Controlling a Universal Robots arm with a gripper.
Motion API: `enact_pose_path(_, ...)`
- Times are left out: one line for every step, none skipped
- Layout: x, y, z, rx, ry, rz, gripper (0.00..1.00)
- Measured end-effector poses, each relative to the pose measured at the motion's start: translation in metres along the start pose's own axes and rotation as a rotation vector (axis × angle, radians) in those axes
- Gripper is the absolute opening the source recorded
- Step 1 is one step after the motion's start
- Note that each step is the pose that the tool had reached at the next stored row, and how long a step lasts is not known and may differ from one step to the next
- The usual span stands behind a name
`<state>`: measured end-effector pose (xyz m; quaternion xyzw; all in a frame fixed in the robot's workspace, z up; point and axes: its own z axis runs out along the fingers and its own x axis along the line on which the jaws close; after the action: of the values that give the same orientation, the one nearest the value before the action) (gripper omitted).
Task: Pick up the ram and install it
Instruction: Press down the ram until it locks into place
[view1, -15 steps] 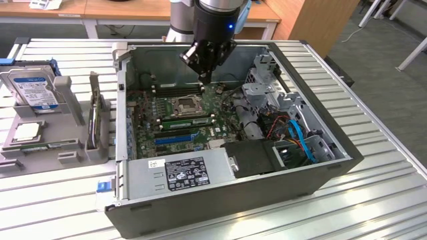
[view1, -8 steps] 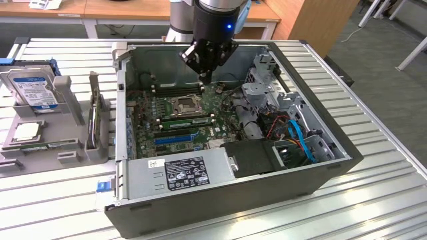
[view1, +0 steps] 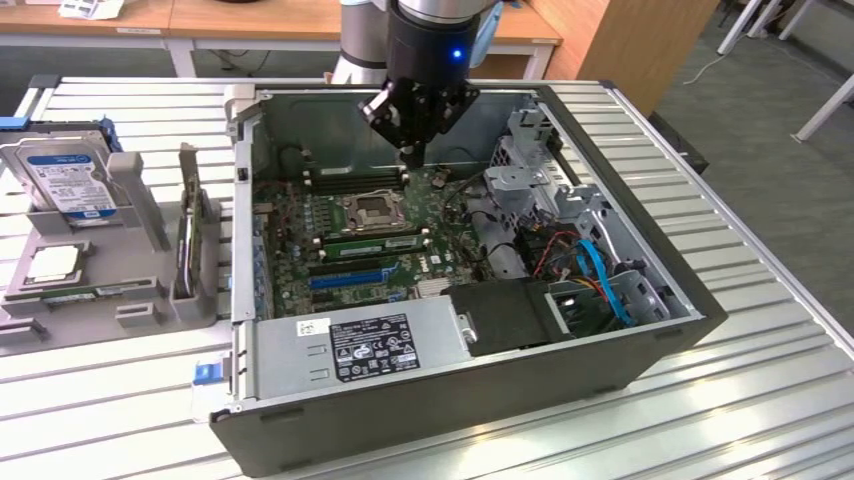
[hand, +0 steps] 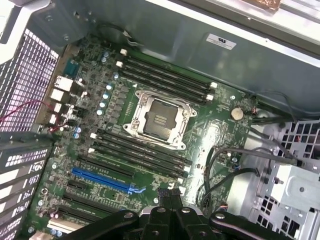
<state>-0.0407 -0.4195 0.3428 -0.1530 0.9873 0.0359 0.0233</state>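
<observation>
Gripper (hand: 169, 196), nearest the wrist camera, with its dark fingers pressed together and nothing visibly pinched between them; in the exterior view it (view1: 416, 155) hung just inside the open computer case (view1: 667, 300), over the far part of the motherboard (hand: 210, 135), at the right end of the far bank of memory slots (hand: 165, 75).

The ram (view1: 374, 241) appeared as a green stick with a pale label in the near bank of slots (hand: 135, 150), just on the near side of the socket; whether it was fully latched could not be told, since from above that bank read only as dark lines.

Its long axis ran from the exterior view's left to right, parallel to the blue expansion slot (view1: 350, 277) and to the case's far wall; it stood on its long edge, contact edge down toward the board.

A similar green strip (view1: 83, 292) lay flat at the near edge of the grey parts tray (view1: 147, 315), outside the case and well apart from the gripper.

Judged progress: one stick apparently seated; the gripper carried none.
</observation>
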Motion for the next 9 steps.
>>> enact_pose_path(0.0000,0.0000,0.0000,0.0002,-0.0003,0.005,0.10)
enact_pose_path(0.0000,0.0000,0.0000,0.0006,-0.0006,0.010,0.10)
enact_pose_path(0.0000,0.0000,0.0000,0.0006,-0.0007,0.012,0.10)
enact_pose_path(0.0000,0.0000,0.0000,0.0007,-0.0008,0.012,0.10)
enact_pose_path(0.0000,0.0000,0.0000,0.0006,-0.0008,0.012,0.10)
enact_pose_path(0.0000,0.0000,0.0000,0.0006,-0.0008,0.012,0.10)
enact_pose_path(0.0000,0.0000,0.0001,0.0006,-0.0009,0.012,0.10)
enact_pose_path(0.0000,0.0000,0.0000,0.0006,-0.0006,0.013,0.10)
enact_pose_path(0.0001,0.0001,0.0000,0.0000,0.0012,0.014,0.10)
